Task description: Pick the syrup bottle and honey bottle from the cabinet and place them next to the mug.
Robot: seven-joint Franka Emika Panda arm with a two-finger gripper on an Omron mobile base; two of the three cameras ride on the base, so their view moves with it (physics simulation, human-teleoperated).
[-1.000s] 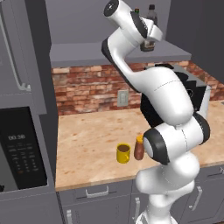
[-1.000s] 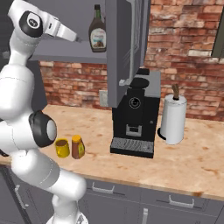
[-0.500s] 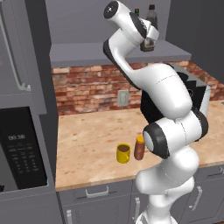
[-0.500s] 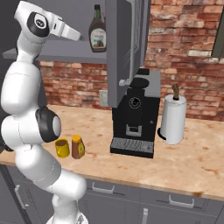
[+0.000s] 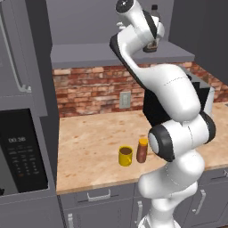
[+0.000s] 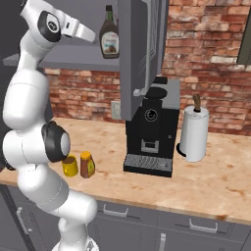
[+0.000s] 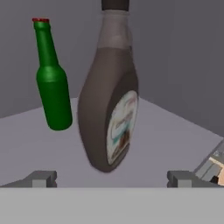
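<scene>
The arm is reaching up into the cabinet [image 6: 59, 61] for the syrup [image 7: 109, 96], the 2nd of the 2 bottles to fetch. The honey [image 5: 142, 150] is already standing on the counter [image 5: 89, 147], just beside the mug [image 5: 125, 156] at its 3 o'clock in the left base view.

In the hand view the gripper [image 7: 111, 178] is facing the syrup with its 2 fingertips [image 7: 41, 178] standing wide apart, holding nothing. The syrup is sitting on the shelf board between them, centred and appearing to lean toward 1 o'clock because the hand is rolled. A green bottle [image 7: 52, 78] is standing at its 10 o'clock, apart from it. In the right base view the syrup [image 6: 109, 37] is sitting near the shelf's front edge, with the hand at its 9 o'clock.

Next, the hand probably needs to be pushing forward until the fingers straddle the body below the neck, then closing. The green bottle is close enough that the left finger should be kept clear of it.
</scene>
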